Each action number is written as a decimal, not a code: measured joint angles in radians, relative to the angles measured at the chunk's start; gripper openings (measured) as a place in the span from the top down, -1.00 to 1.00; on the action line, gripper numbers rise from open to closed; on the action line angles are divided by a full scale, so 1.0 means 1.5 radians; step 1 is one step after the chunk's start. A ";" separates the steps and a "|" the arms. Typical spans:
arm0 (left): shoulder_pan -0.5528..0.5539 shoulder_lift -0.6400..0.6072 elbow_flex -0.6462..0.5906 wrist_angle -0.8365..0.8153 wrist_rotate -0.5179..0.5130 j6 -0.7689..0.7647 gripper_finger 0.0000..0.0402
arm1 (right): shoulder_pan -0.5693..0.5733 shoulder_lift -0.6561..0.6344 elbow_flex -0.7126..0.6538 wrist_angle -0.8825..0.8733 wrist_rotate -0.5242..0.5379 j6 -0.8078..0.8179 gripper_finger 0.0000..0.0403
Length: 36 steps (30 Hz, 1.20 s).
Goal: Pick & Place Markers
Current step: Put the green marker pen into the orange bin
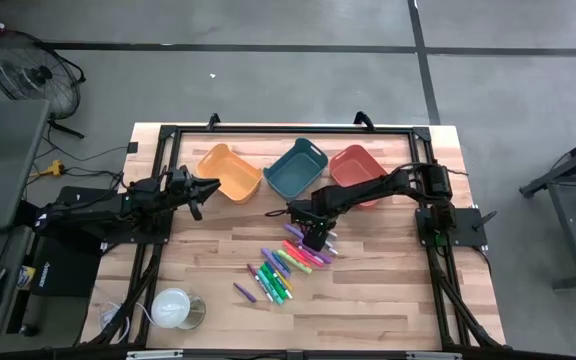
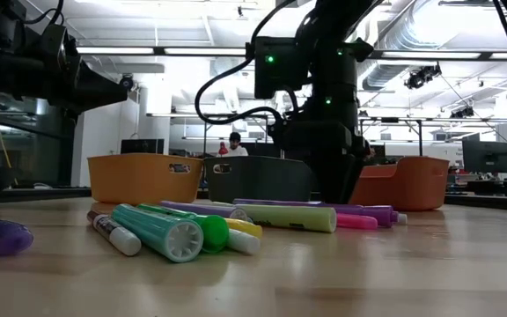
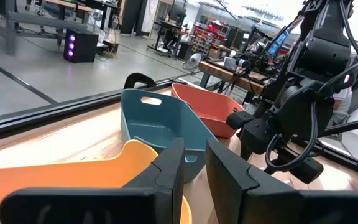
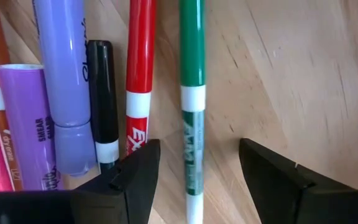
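Observation:
Several bright capped markers (image 1: 288, 265) lie loose on the wooden table, near its middle and close to the camera in the low view (image 2: 201, 229). My right gripper (image 1: 313, 235) is low over the far end of the pile, pointing down and open. In its wrist view (image 4: 197, 168) the fingers stand on either side of a green marker (image 4: 192, 93) without touching it. A red marker (image 4: 140, 74), a black one and purple ones lie just beside it. My left gripper (image 1: 206, 190) hovers by the orange bin (image 1: 230, 170), with its fingers (image 3: 194, 174) a narrow gap apart and holding nothing.
Three bins stand in a row along the table's far side: orange, blue (image 1: 295, 168) and red (image 1: 353, 165). A white round cup-like thing (image 1: 173, 308) sits near the near left corner. A black frame rail (image 1: 288, 128) borders the table. Bare wood lies right of the markers.

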<state>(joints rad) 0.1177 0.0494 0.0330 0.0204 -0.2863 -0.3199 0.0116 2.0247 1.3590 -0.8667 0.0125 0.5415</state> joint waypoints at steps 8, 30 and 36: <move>0.000 0.000 0.000 0.000 0.001 0.000 0.69 | -0.004 0.012 0.003 -0.004 -0.005 0.000 0.10; 0.000 0.000 0.000 0.000 0.001 0.000 0.69 | -0.034 0.016 0.000 -0.020 -0.007 0.001 0.84; 0.000 0.000 0.000 0.000 0.001 0.000 0.69 | -0.034 0.016 0.000 -0.023 -0.005 0.000 0.86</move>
<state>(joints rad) 0.1177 0.0495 0.0330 0.0204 -0.2852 -0.3196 -0.0395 2.0483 1.3590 -0.9005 0.0053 0.5420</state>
